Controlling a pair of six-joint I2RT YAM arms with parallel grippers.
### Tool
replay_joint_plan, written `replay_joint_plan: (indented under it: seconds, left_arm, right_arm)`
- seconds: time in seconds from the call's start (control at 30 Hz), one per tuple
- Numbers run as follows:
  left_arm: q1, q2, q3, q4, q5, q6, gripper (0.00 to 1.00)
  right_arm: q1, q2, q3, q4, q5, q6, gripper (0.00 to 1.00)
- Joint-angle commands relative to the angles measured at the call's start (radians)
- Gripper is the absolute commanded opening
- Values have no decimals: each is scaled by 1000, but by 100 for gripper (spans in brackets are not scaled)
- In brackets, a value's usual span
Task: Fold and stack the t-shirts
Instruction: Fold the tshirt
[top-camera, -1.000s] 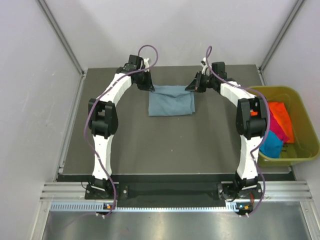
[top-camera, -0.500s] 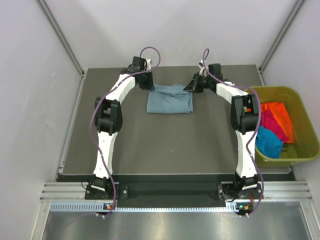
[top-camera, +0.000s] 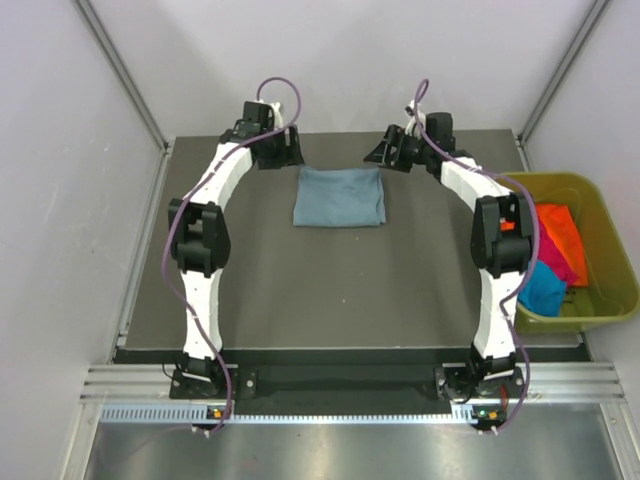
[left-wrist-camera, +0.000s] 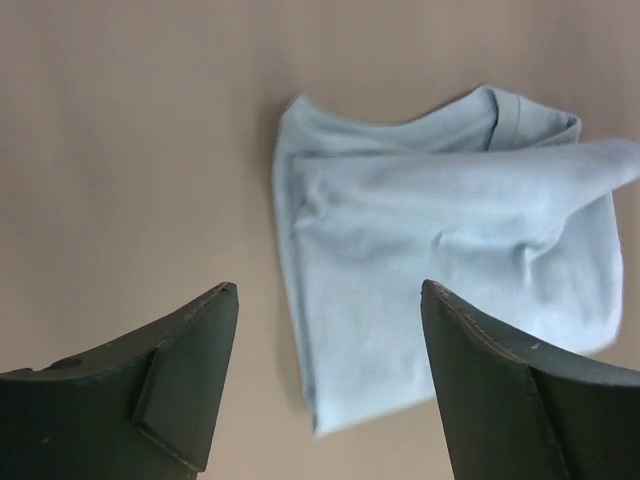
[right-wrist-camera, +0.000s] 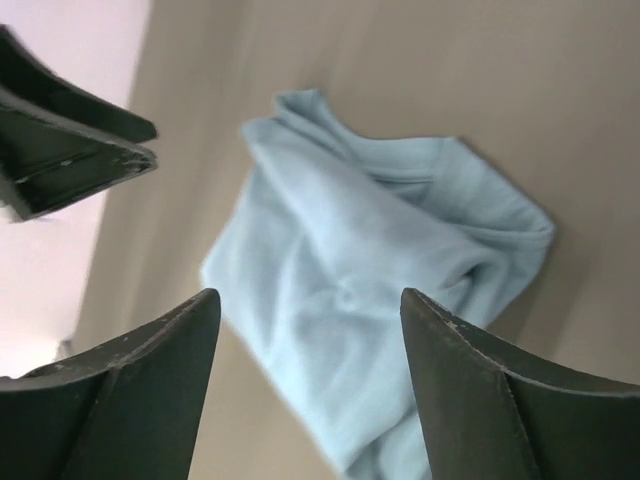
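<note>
Jaws of the left gripper (top-camera: 289, 154) and right gripper (top-camera: 386, 155) stand apart, holding nothing, just beyond the far corners of the folded grey-blue t-shirt (top-camera: 340, 196) lying flat on the tabletop (top-camera: 300, 285), likely so its fold settles undisturbed.

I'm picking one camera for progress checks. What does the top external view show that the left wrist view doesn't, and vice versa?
Only top external: the olive bin holding an orange t-shirt, a magenta t-shirt and a turquoise t-shirt, plus the right arm. Only left wrist: the neckband and creases of the folded cloth. Both: the folded grey-blue t-shirt lying free on the table, and the open left end effector.
</note>
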Motion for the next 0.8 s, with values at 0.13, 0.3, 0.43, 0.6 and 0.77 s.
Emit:
replay_joint_plan:
  seconds: [0.13,0.3,0.43,0.6,0.77]
  left_arm:
    - [111,-114,-210,7,197,-44,73]
    - [106,-109,-218,34,338,-73,58]
    - [69,-123,-239,47,398,-105,51]
    - [28,-141,-296,54,398,-113,50]
    - [25,-167,-308,33,389,-93,59]
  right_arm:
    - [52,-123,-119,80,-81,62,67]
    - [89,-87,-127,110,-87,85,66]
    - [107,-14,-90,134,-87,106,66]
    - [104,86,11,146,-78,126,66]
    - [86,199,135,164,-64,142,65]
